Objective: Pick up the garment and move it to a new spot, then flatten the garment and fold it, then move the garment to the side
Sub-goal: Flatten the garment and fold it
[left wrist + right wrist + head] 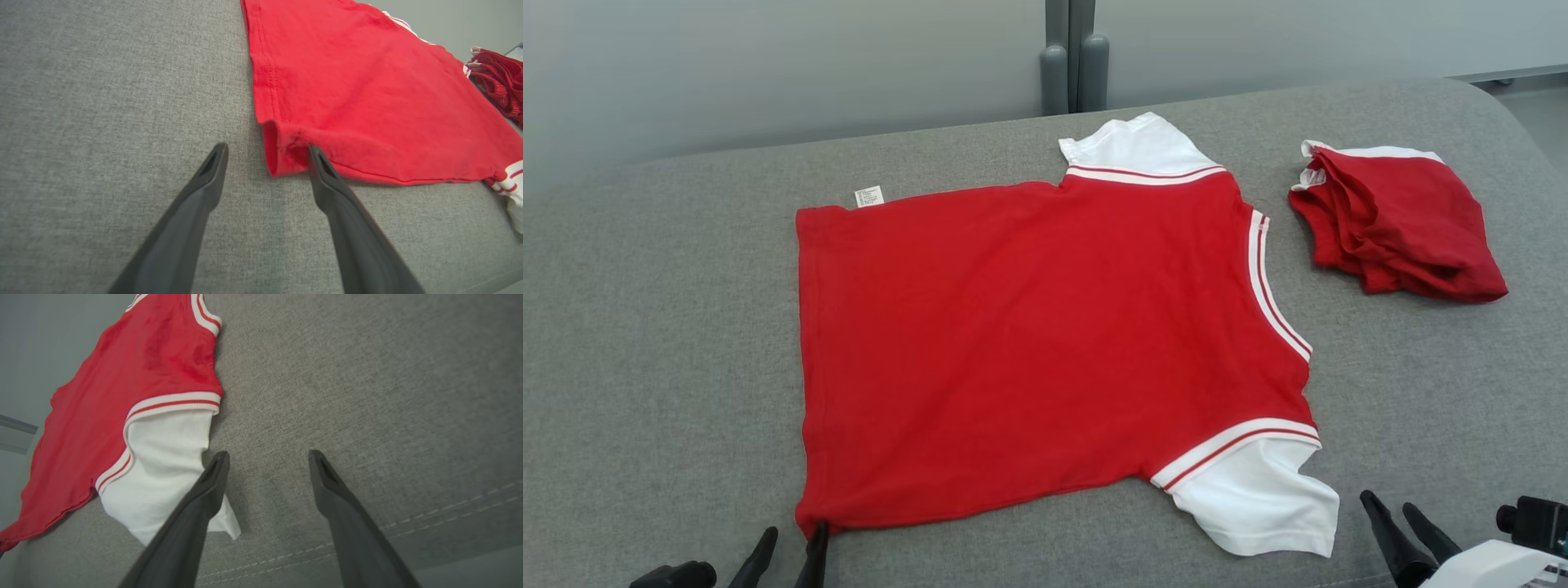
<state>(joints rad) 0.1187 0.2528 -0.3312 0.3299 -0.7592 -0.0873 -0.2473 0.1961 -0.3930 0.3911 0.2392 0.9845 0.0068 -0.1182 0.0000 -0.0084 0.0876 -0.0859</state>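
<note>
Head view: at lower left the left gripper (793, 531) is seen spread open, one fingertip at the hem corner of the flat red-and-white knit garment (1029, 343). A folded red bundle (1401, 224) is laid further right; the right gripper (1387, 500) is held open, empty. Grey woven upholstery (645, 327) is backed by a pale wall (768, 65).
</note>
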